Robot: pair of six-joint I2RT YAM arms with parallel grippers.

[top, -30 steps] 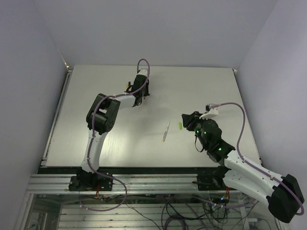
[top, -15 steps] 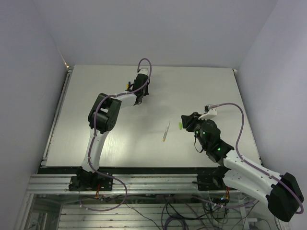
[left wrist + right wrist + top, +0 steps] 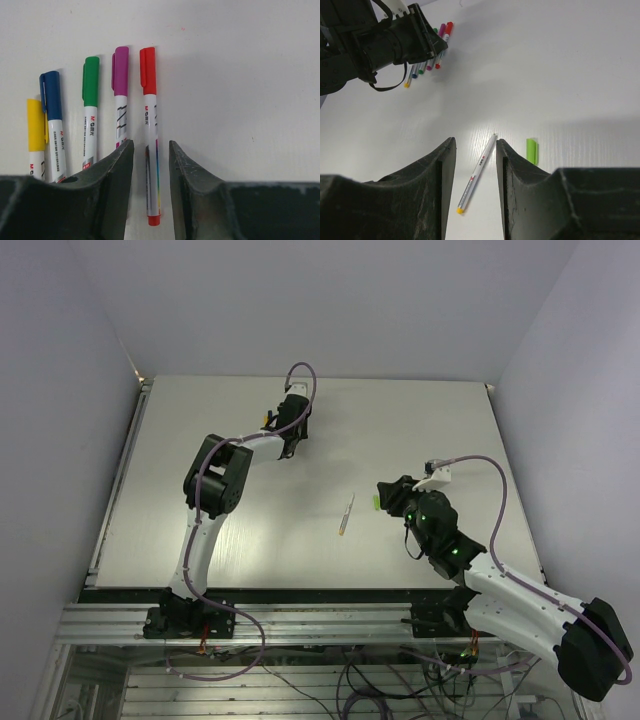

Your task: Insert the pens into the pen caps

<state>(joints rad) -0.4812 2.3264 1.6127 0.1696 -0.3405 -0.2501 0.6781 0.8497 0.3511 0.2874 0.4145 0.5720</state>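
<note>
Several capped pens lie side by side under my left gripper point(image 3: 151, 143): yellow point(image 3: 35, 125), blue point(image 3: 51, 95), green point(image 3: 90, 80), magenta point(image 3: 120, 70) and red point(image 3: 149, 125). The left jaws stand open on either side of the red pen, with a gap on each side, and the pen rests on the table. Mid-table lies an uncapped white pen point(image 3: 477, 172) with a yellow end, also in the top view point(image 3: 346, 513). A light green pen cap point(image 3: 532, 151) lies just to its right. My right gripper point(image 3: 475, 140) hovers open to the right of that pen, holding nothing.
The white table point(image 3: 200, 520) ends at walls on the left, right and far sides. The left arm point(image 3: 215, 480) reaches to the far middle of the table. The right arm point(image 3: 470, 560) stretches in from the near right corner.
My left gripper has opened from shut, and the red pen now lies free between its fingers. The right arm, the loose pen and the green cap have not moved.
</note>
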